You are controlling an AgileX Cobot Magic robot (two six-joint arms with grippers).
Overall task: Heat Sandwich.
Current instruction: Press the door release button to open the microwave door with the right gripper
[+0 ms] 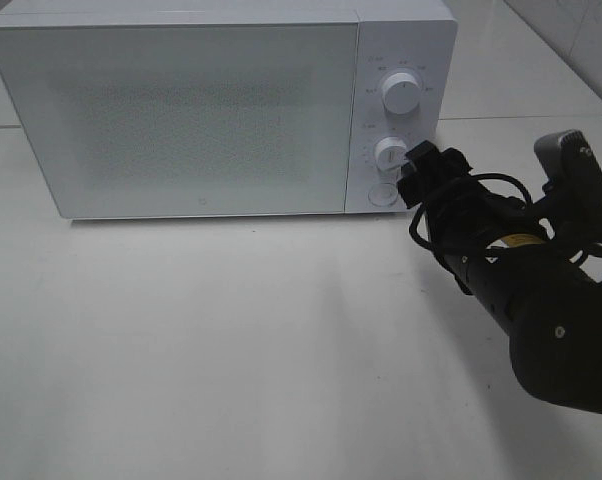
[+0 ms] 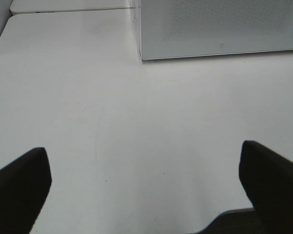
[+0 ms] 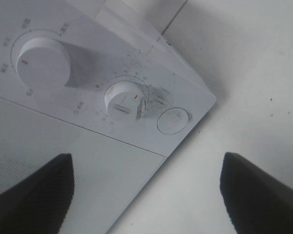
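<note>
We judged the step in hand to be setting the timer. The right claw (image 1: 424, 168) hung open and empty just in front of the microwave's (image 1: 201, 110) control panel, close to the lower knob (image 1: 389, 153). To do it well, we would have centred the spread fingers (image 3: 34, 195) squarely on that knob, closed on its rim, and turned it without pushing the oven back across the counter (image 1: 231, 340). The round button (image 1: 382, 194) just below, likely the door release, was best left untouched. The left claw (image 2: 146, 190) was open too, holding nothing, over bare counter in front of the door.

The sandwich showed in none of our views. The door was shut and its dotted panel hid the inside, so we could not tell whether the sandwich sat within or how it looked.
</note>
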